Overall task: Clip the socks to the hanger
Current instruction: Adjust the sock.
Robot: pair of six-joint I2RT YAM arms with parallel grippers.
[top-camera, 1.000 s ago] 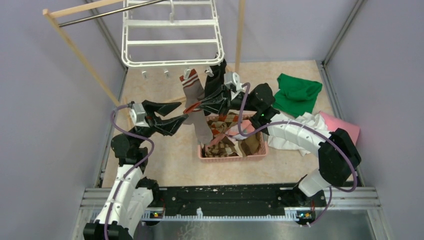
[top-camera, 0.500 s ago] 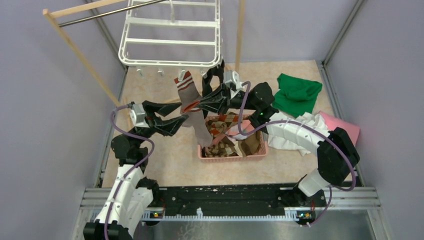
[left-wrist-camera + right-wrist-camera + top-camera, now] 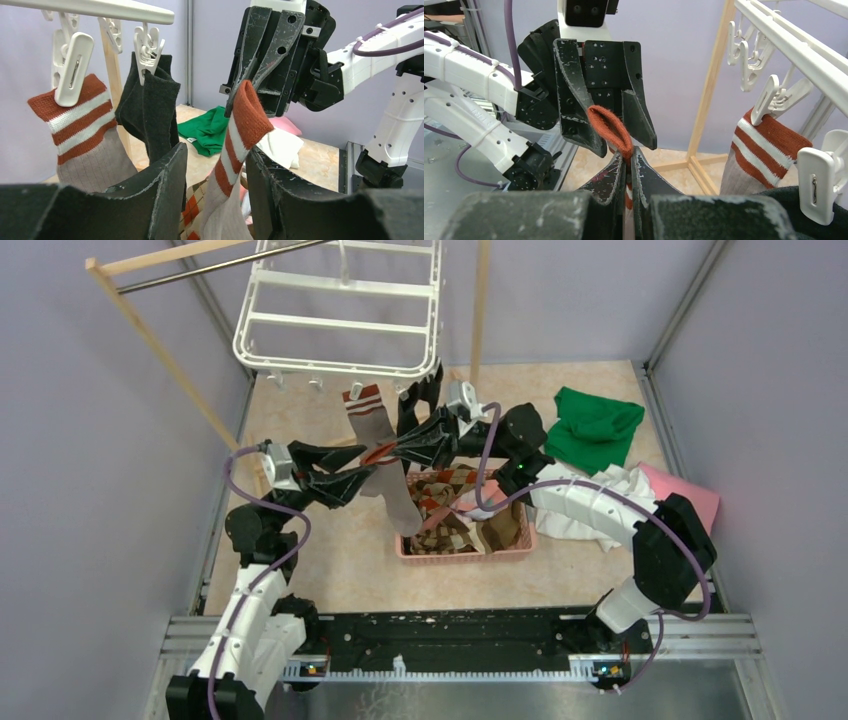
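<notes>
Right gripper point(image 3: 628, 159) pinches my striped sock point(image 3: 222, 205) by its cuff point(image 3: 610, 125), length hanging straight down; hanger point(image 3: 796, 50) clips point(image 3: 744, 55) sit above (my left gripper point(image 3: 216, 155), spread, flanks the sock).

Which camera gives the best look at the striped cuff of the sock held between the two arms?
Left wrist: the held sock's cuff sits mid-frame, stripes clear, pinched by the right pincer. Right wrist shows only its folded orange rim; the top view has it small, mostly hidden by the arms.
</notes>
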